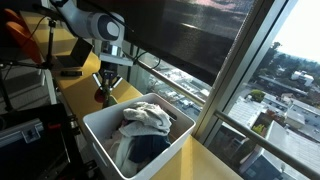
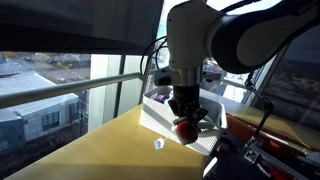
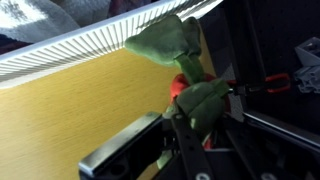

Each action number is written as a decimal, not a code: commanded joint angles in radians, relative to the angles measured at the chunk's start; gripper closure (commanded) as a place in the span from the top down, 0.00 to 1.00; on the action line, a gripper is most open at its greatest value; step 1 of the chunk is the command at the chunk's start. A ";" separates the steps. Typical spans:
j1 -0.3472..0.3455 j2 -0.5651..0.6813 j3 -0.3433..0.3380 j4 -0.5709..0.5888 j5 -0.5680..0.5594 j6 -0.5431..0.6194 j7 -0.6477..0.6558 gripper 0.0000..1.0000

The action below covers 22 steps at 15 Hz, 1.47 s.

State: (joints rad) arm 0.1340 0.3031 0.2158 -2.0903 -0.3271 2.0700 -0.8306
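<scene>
On the yellow wooden tabletop point(image 1: 75, 100), the gripper point(image 1: 104, 88) stands at the left. Just to its right is the white plastic tub point(image 1: 100, 128), loaded with a crumpled white cloth point(image 1: 146, 118) over a dark blue cloth point(image 1: 142, 150). In an exterior view the arm covers the middle of the tub, and a small white item point(image 2: 158, 144) on the tabletop is too small to identify. The fingers are drawn in close and clamp the red-and-green soft toy point(image 3: 170, 42) beside the tub's ribbed wall; the toy is clear of the tabletop.
</scene>
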 commanded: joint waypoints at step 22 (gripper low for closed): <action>-0.190 -0.114 -0.207 -0.205 0.030 0.182 -0.058 0.73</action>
State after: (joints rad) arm -0.0515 0.2255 0.0018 -2.2767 -0.3150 2.2408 -0.8768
